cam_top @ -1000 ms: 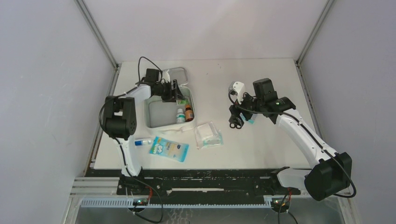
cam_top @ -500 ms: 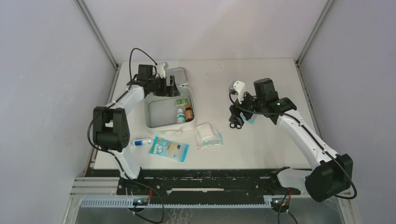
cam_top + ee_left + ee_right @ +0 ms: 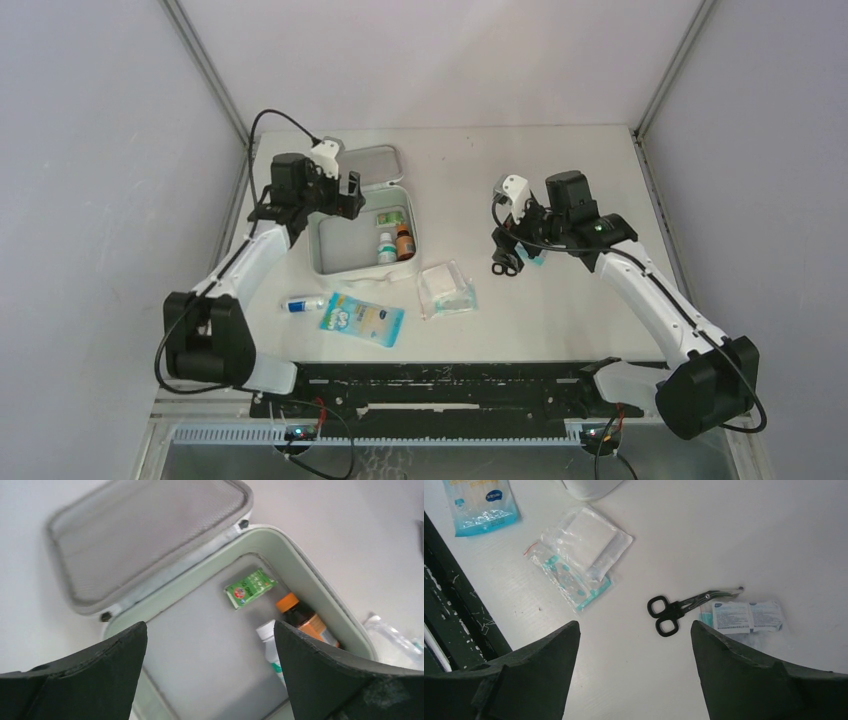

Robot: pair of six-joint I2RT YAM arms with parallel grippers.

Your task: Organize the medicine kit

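Note:
The medicine kit point(image 3: 345, 245) lies open at the left, with its grey mesh lid point(image 3: 145, 530) folded back and a pale green rim point(image 3: 300, 565). Inside it lie a green sachet point(image 3: 249, 586), an amber bottle point(image 3: 300, 617) and a white bottle point(image 3: 272, 645). My left gripper point(image 3: 210, 630) hangs open above the case's far left corner point(image 3: 340, 190), with nothing between its fingers. My right gripper point(image 3: 634, 625) is open and empty, above the table point(image 3: 515, 238). Black scissors point(image 3: 674, 611) lie just beyond its tips, beside white and blue wipe packets point(image 3: 746, 616).
A clear bag of gauze and teal-dotted items point(image 3: 581, 550) lies near the case's front right corner point(image 3: 447, 288). In front of the case are a blue-and-white flat packet point(image 3: 362, 318) and a small blue-capped tube point(image 3: 303, 303). Side walls flank the table.
My left arm has drawn back to the left, from over the case's contents to its far left corner, and its jaws have opened wider. The right gripper has opened a little.

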